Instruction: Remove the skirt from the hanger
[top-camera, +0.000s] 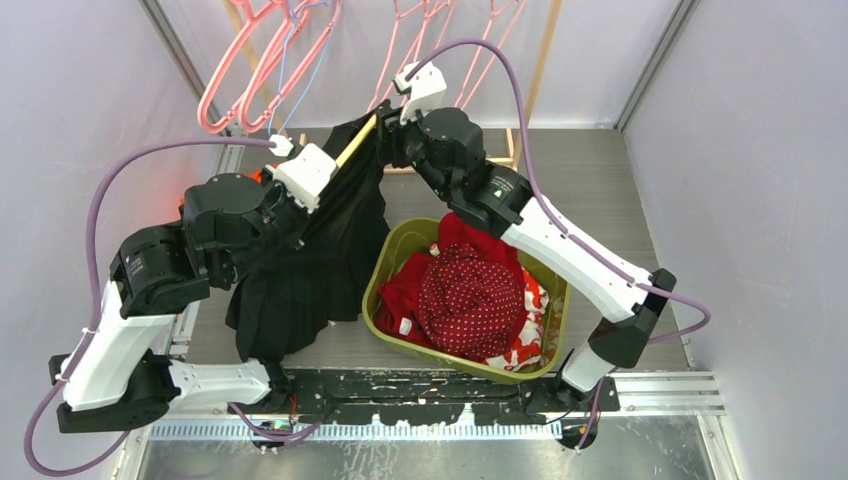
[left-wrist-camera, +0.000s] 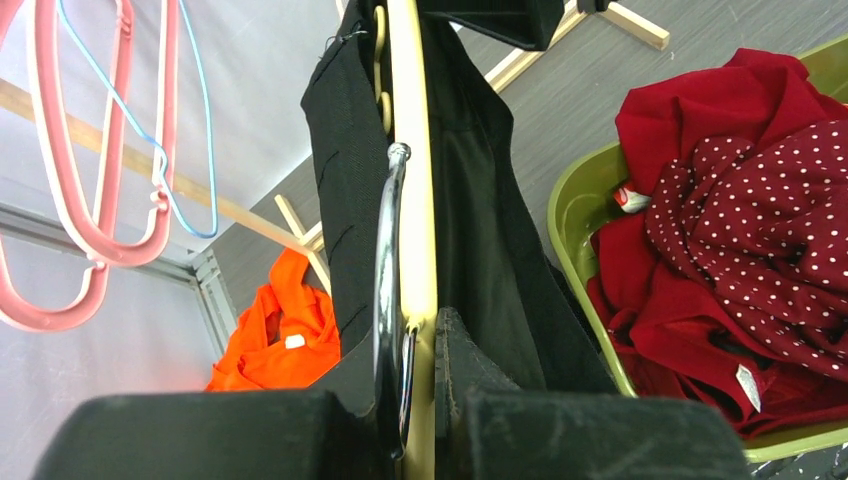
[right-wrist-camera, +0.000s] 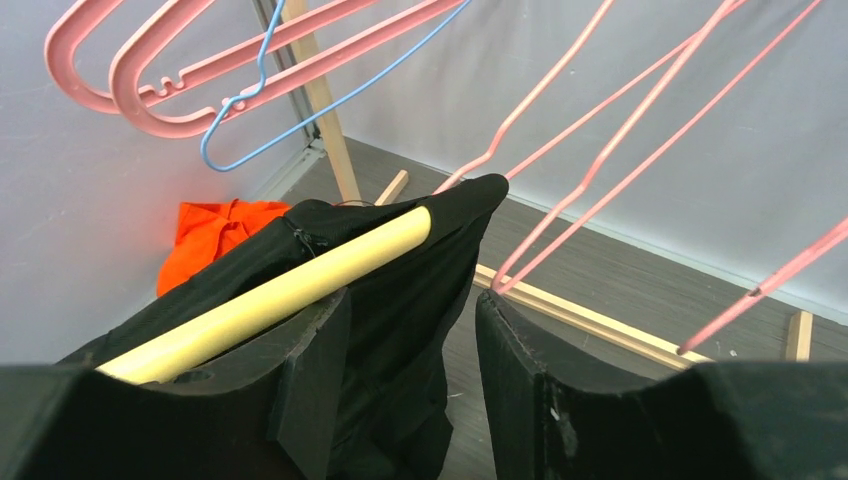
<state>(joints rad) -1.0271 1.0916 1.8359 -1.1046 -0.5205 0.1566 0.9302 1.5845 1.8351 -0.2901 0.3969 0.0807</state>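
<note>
Hanging between both arms over the left of the surface, the black skirt (top-camera: 310, 260) still drapes a yellow hanger (top-camera: 355, 143). The left gripper (left-wrist-camera: 425, 350) is clamped on the hanger by its chrome hook; the right gripper (right-wrist-camera: 412, 305) stands apart around the skirt's far end. A green basket (top-camera: 372, 285) of red clothes (top-camera: 470, 295) crowds the right, pink hangers (top-camera: 250, 70) dangle beyond, and an orange garment (left-wrist-camera: 280, 330) lies far left.

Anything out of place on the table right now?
One thing: a crumpled orange garment lies loose on the table by the back-left corner, behind the black skirt, while the red clothes sit in the olive-green plastic basket. Nothing looks spilled or damaged.
</note>
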